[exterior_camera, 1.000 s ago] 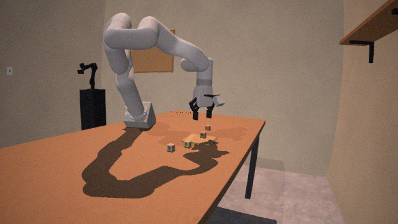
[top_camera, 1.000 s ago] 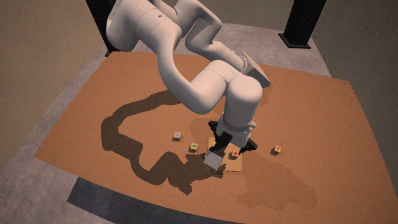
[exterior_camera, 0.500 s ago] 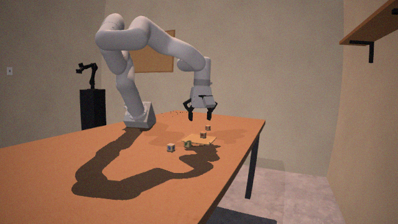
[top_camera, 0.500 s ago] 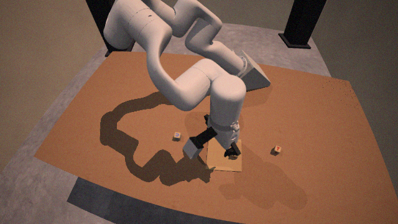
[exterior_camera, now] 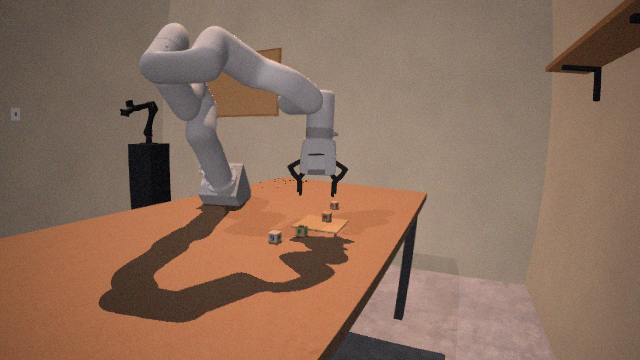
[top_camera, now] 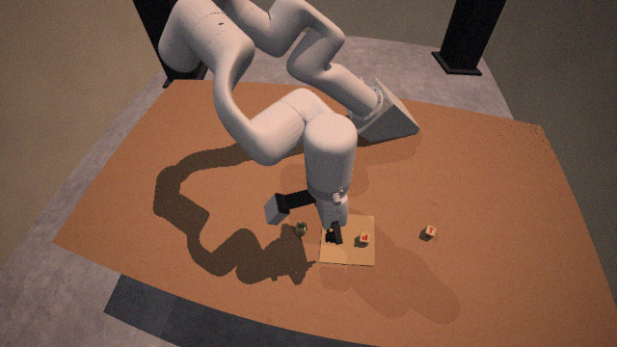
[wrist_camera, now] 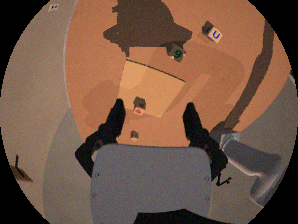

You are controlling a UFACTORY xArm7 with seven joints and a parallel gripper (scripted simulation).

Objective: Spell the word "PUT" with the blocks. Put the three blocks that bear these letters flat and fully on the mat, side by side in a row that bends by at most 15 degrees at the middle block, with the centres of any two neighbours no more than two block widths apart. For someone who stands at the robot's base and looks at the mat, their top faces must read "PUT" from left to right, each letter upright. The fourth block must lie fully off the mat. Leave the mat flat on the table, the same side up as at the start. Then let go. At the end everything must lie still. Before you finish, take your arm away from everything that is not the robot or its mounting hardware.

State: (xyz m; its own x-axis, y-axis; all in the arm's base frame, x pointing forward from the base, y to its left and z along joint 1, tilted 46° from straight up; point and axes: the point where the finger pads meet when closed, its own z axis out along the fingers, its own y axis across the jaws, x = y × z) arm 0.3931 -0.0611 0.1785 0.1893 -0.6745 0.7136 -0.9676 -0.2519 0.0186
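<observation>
Orange-brown tabletop (top_camera: 482, 193) (exterior_camera: 65, 260) (wrist_camera: 95, 50), P block (top_camera: 364, 238) (exterior_camera: 326, 217) (wrist_camera: 139, 105) on mat (top_camera: 349, 255) (exterior_camera: 312, 223) (wrist_camera: 155, 90), U block (exterior_camera: 274, 237) (wrist_camera: 215, 34) and T block (top_camera: 430, 231) (exterior_camera: 334, 205) (wrist_camera: 134, 135) off it; gripper (top_camera: 335, 233) (exterior_camera: 316, 193) (wrist_camera: 155, 107) released above, likely fetching U next, needing a shift, descent and squared grasp.

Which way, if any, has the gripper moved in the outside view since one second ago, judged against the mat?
Yes: the gripper has shifted left relative to the mat.
</observation>
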